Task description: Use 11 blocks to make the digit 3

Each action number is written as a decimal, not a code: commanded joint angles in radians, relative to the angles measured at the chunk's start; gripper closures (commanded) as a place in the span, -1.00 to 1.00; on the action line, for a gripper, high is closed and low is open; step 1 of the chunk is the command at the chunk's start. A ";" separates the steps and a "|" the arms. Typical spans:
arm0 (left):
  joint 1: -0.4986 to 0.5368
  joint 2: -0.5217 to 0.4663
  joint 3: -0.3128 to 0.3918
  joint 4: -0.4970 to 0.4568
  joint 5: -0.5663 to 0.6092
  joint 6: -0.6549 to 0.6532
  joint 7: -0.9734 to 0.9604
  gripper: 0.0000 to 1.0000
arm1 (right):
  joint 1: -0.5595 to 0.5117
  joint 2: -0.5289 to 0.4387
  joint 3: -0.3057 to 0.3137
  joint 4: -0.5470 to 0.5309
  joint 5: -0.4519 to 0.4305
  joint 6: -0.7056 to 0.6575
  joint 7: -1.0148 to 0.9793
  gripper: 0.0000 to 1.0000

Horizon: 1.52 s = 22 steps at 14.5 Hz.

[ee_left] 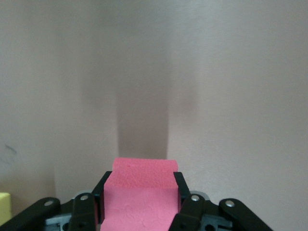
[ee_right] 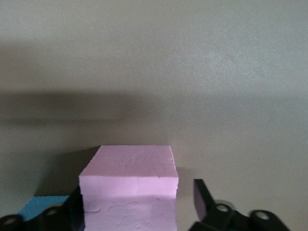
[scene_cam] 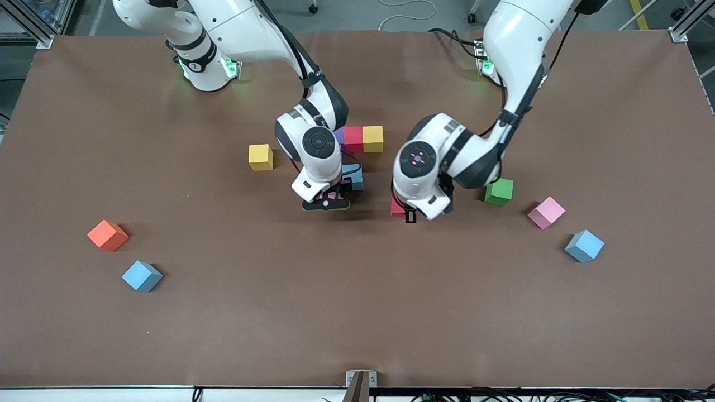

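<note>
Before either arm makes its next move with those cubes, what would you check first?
1. Right gripper open around the pink cube: ok, a gap shows beside one finger.
2. Pink cube touching the blue cube: cannot tell.
3. Left gripper clamped on the red cube: ok.
4. Red cube lifted off the table: ok.
5. Digit finished: not ok; the green cube and others lie loose.
</note>
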 commanded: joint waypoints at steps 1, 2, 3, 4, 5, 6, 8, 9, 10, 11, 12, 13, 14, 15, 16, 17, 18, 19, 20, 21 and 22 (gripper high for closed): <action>-0.036 -0.008 0.005 -0.040 0.059 0.028 -0.195 0.44 | -0.001 -0.015 -0.001 -0.015 0.000 -0.002 -0.007 -1.00; -0.040 -0.014 0.004 -0.052 0.059 0.028 -0.217 0.44 | -0.004 -0.017 -0.003 -0.013 0.000 -0.004 -0.005 -1.00; -0.054 -0.022 0.004 -0.067 0.059 0.028 -0.237 0.44 | -0.004 -0.018 -0.001 -0.012 0.003 -0.004 -0.004 -1.00; -0.063 -0.023 0.004 -0.077 0.059 0.028 -0.259 0.44 | -0.006 -0.021 -0.001 -0.010 0.005 -0.002 -0.001 -1.00; -0.069 -0.023 0.004 -0.083 0.059 0.028 -0.280 0.44 | -0.006 -0.024 -0.001 -0.009 0.014 -0.002 -0.001 -1.00; -0.089 -0.023 0.004 -0.092 0.059 0.034 -0.312 0.45 | -0.006 -0.027 -0.003 -0.007 0.040 -0.001 -0.001 -1.00; -0.100 -0.023 0.004 -0.118 0.059 0.080 -0.345 0.45 | -0.006 -0.034 -0.003 -0.001 0.068 -0.002 -0.001 -1.00; -0.100 -0.026 0.004 -0.132 0.059 0.094 -0.349 0.45 | -0.006 -0.044 -0.003 0.000 0.069 -0.002 -0.001 -1.00; -0.100 -0.029 0.004 -0.141 0.059 0.106 -0.349 0.45 | -0.009 -0.053 -0.004 0.000 0.069 -0.002 -0.002 -1.00; -0.100 -0.034 0.004 -0.159 0.059 0.126 -0.349 0.45 | -0.020 -0.063 -0.004 0.000 0.069 -0.004 -0.005 -1.00; -0.100 -0.048 0.004 -0.179 0.059 0.151 -0.349 0.45 | -0.030 -0.075 -0.006 0.000 0.069 -0.005 -0.008 -1.00; -0.100 -0.059 0.004 -0.205 0.059 0.181 -0.351 0.45 | -0.040 -0.087 -0.006 0.000 0.069 -0.007 -0.011 -1.00; -0.100 -0.069 0.004 -0.219 0.059 0.200 -0.351 0.45 | -0.050 -0.098 -0.006 -0.001 0.069 -0.007 -0.013 -1.00; -0.100 -0.071 0.002 -0.227 0.059 0.211 -0.349 0.45 | -0.063 -0.107 -0.006 -0.001 0.069 -0.009 -0.016 -1.00; -0.103 -0.071 0.002 -0.226 0.059 0.212 -0.352 0.45 | -0.075 -0.116 -0.007 -0.001 0.068 -0.021 -0.016 -1.00; -0.112 -0.071 0.002 -0.226 0.059 0.215 -0.360 0.45 | -0.086 -0.124 -0.012 0.000 0.066 -0.041 -0.012 -1.00; -0.117 -0.069 0.002 -0.224 0.059 0.218 -0.365 0.45 | -0.101 -0.136 -0.015 -0.003 0.065 -0.044 -0.010 -1.00; -0.126 -0.069 0.002 -0.224 0.059 0.224 -0.365 0.45 | -0.124 -0.150 -0.030 -0.009 0.060 -0.044 -0.010 -1.00; -0.128 -0.065 0.002 -0.224 0.059 0.234 -0.365 0.45 | -0.139 -0.161 -0.050 -0.013 0.058 -0.047 -0.008 -1.00; -0.131 -0.062 0.002 -0.226 0.059 0.244 -0.365 0.45 | -0.153 -0.165 -0.073 -0.015 0.058 -0.048 -0.008 -1.00; -0.134 -0.060 0.002 -0.227 0.059 0.247 -0.365 0.45 | -0.179 -0.169 -0.102 -0.020 0.058 -0.065 -0.018 -1.00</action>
